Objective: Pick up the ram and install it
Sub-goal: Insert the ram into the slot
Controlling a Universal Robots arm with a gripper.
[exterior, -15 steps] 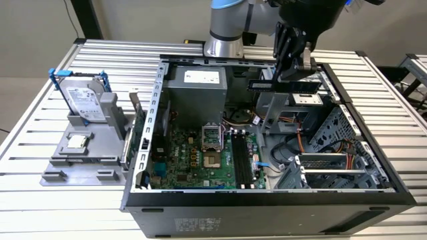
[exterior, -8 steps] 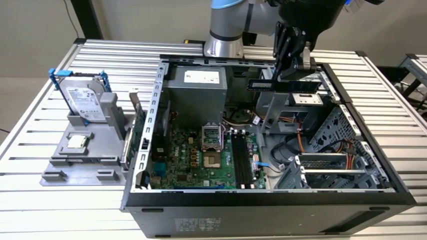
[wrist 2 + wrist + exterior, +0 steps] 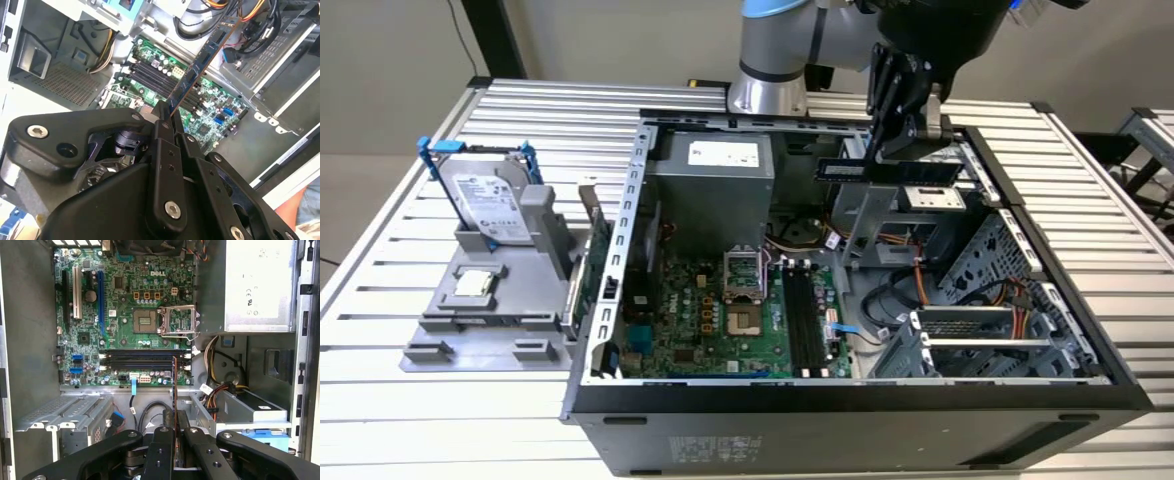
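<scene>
A slatted worktop [image 3: 440, 430] carries an open computer case [image 3: 854, 410] lying on its side. On the exterior view's left of the case stands a grey holder [image 3: 480, 325]. It has a blue-framed hard drive [image 3: 494, 205] propped upright in it and a small square chip [image 3: 474, 285] lying flat in it.

The arm [image 3: 774, 50] reaches in over the case's far side. Inside the case are the grey power supply [image 3: 714, 165] and the green motherboard [image 3: 707, 320], which has four dark memory slots [image 3: 803, 315], all of them bare in both wrist views.

The pincer [image 3: 907, 155] hangs over the metal drive cage, closed tight on the ram [image 3: 847, 170]. The ram is up in the air above the case's inside, well apart from the slots. In the second wrist view the fingertips [image 3: 161, 119] clamp, partway along its length, the stick [image 3: 202, 60], which juts out slantwise over the board. In the first wrist view it shows edge-on [image 3: 174, 385].
</scene>
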